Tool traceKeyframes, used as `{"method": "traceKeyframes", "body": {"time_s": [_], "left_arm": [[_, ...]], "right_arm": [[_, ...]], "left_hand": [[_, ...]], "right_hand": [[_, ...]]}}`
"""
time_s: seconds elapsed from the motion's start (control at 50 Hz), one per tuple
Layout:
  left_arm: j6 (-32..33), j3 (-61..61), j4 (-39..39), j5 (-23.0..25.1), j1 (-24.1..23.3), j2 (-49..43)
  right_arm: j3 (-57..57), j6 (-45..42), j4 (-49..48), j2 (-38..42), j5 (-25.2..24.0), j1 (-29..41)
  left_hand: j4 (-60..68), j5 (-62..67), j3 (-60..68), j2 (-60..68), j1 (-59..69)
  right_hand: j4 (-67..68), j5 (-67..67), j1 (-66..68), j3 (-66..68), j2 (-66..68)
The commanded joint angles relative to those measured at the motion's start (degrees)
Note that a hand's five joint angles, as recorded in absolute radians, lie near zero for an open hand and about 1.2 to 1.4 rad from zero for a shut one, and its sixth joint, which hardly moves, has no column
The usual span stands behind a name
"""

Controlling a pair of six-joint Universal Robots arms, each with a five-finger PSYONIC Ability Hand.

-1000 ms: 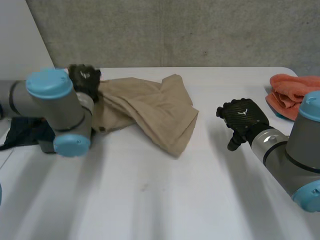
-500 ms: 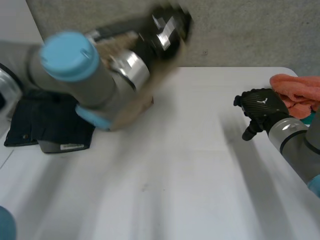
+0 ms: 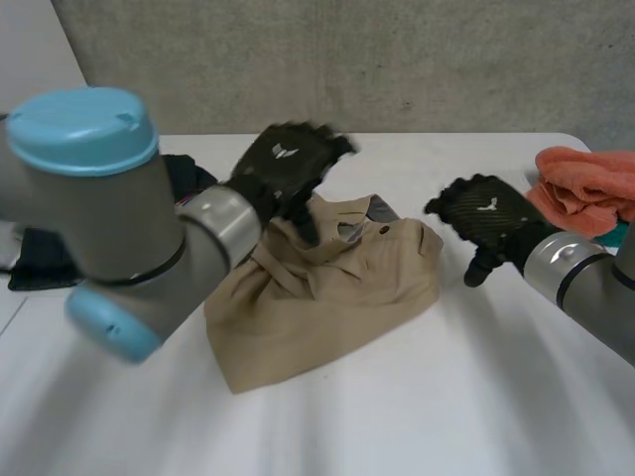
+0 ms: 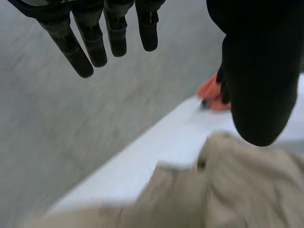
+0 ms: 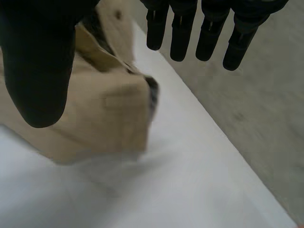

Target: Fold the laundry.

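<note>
On the white table (image 3: 446, 397) the khaki trousers (image 3: 327, 297) have just landed crumpled. The left hand (image 3: 283, 164) above and the right hand (image 3: 486, 218) beside them are spread and empty, so folding can start.

a tan garment (image 3: 327, 297) lies crumpled in a loose heap at the middle of the tabletop (image 3: 446, 397). its folds are bunched along the far side, where a small dark button (image 3: 385, 230) shows. a dark garment (image 3: 35, 263), perhaps folded, lies flat at the left edge. an orange cloth (image 3: 580, 183) sits rumpled at the far right corner.
</note>
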Motion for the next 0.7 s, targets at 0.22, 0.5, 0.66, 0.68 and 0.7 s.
{"method": "traceKeyframes", "body": {"time_s": [0.22, 0.5, 0.66, 0.68, 0.7], "left_arm": [[-0.33, -23.76, -8.24, -26.24, -10.24, 4.58], [6.78, -15.50, -2.18, -27.83, -8.92, -9.13], [13.20, -10.84, 1.16, -31.17, -6.99, -11.42], [13.55, -10.40, 0.99, -31.61, -6.46, -11.25], [13.73, -10.13, 0.82, -31.70, -5.94, -10.81]], "right_arm": [[-18.22, -34.85, 8.71, 18.10, -12.63, 3.49], [-25.81, -37.88, 12.58, 26.21, -8.15, 5.07], [-18.86, -20.65, 10.65, 15.32, -6.30, 4.37], [-18.24, -19.15, 10.74, 13.91, -5.69, 4.19], [-17.80, -17.66, 10.82, 12.50, -4.99, 4.02]], "left_hand": [[0.09, 0.03, -0.09, -0.15, -0.39], [12.31, 12.25, 12.13, 12.07, 11.82], [64.83, 64.76, 64.64, 64.59, 64.34], [64.83, 64.76, 64.64, 64.59, 64.34], [64.83, 64.76, 64.64, 64.59, 64.34]], "right_hand": [[8.09, 9.52, 7.12, 8.55, 6.46], [60.43, 61.86, 59.45, 60.89, 58.80], [60.43, 61.86, 59.45, 60.89, 58.80], [60.43, 61.86, 59.45, 60.89, 58.80], [60.43, 61.86, 59.45, 60.89, 58.80]]}}
